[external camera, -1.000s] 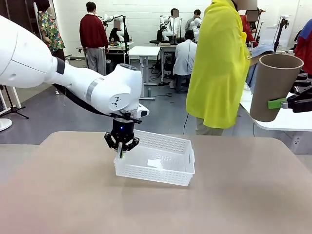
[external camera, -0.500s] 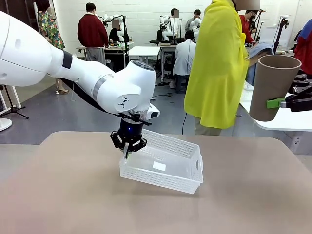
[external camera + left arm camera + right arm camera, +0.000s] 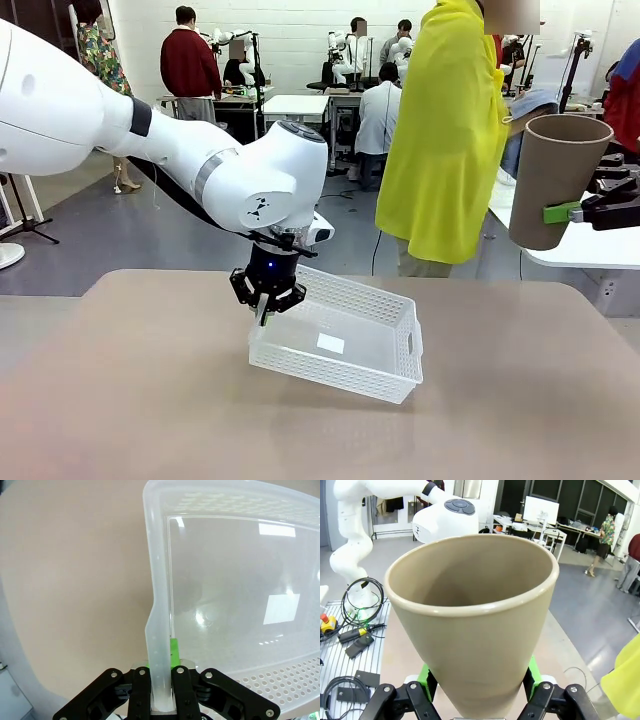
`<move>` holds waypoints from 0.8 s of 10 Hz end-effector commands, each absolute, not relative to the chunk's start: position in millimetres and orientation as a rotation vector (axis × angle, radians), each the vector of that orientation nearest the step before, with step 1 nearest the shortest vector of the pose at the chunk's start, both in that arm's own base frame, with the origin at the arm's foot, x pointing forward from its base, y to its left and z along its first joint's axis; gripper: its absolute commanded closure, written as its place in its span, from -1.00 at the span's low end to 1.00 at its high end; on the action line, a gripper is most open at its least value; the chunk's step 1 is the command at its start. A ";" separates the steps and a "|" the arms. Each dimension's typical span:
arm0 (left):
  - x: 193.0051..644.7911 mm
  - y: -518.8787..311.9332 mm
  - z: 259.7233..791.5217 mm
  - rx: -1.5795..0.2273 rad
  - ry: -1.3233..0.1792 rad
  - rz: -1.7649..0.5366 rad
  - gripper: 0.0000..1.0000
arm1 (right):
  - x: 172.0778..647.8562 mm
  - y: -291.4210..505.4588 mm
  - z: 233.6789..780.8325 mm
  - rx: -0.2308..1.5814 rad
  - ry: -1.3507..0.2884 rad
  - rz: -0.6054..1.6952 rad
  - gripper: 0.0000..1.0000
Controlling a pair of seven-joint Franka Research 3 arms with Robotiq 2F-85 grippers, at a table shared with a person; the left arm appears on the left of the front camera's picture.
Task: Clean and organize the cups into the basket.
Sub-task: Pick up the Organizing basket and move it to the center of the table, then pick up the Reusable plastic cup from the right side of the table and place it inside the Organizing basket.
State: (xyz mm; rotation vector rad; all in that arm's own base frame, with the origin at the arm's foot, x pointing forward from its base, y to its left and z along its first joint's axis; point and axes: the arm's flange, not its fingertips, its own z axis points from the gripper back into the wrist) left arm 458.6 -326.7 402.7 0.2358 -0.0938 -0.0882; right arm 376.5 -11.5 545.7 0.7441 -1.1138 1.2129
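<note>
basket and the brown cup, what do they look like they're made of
Basket: looks like white, slightly translucent moulded plastic, glossy; light glints off its floor and small holes perforate the walls. Cup: likely taupe-brown plastic, matte, with a rolled rim; thick card can't be ruled out.

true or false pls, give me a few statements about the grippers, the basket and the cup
1. The left gripper is shut on the basket rim. True.
2. The basket lies flat on the table. False: it is tilted, with the gripped end raised.
3. The right gripper holds a mint green cup. False: it holds a brown cup.
4. A cup lies in the basket. False: no cup is in it; the brown cup is held up in the air off to the side.
5. The brown cup is held with its open end up. True.
</note>
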 end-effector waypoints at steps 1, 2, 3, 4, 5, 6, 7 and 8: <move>456.1 -330.3 404.9 0.241 -0.105 -0.105 1.00 | 375.1 -12.1 548.1 0.740 -1.120 1.214 1.00; 456.1 -330.3 404.9 0.241 -0.105 -0.105 1.00 | 375.1 -12.1 548.1 0.740 -1.120 1.214 1.00; 456.1 -330.3 404.9 0.241 -0.105 -0.105 1.00 | 375.1 -12.1 548.1 0.740 -1.120 1.214 1.00; 456.1 -330.3 404.9 0.241 -0.105 -0.105 1.00 | 376.3 -11.8 546.1 0.743 -1.115 1.213 -0.65; 456.1 -330.3 404.9 0.241 -0.105 -0.105 1.00 | 379.2 -9.7 535.1 0.749 -1.053 1.220 -0.65; 456.1 -330.3 404.9 0.241 -0.105 -0.105 1.00 | 381.7 -0.9 530.2 0.728 -0.998 1.250 -0.65; 456.1 -330.3 404.9 0.241 -0.105 -0.105 1.00 | 388.3 13.5 528.6 0.718 -0.920 1.258 -0.65; 456.1 -330.3 404.9 0.241 -0.105 -0.105 1.00 | 396.9 29.5 528.8 0.696 -0.855 1.254 -0.65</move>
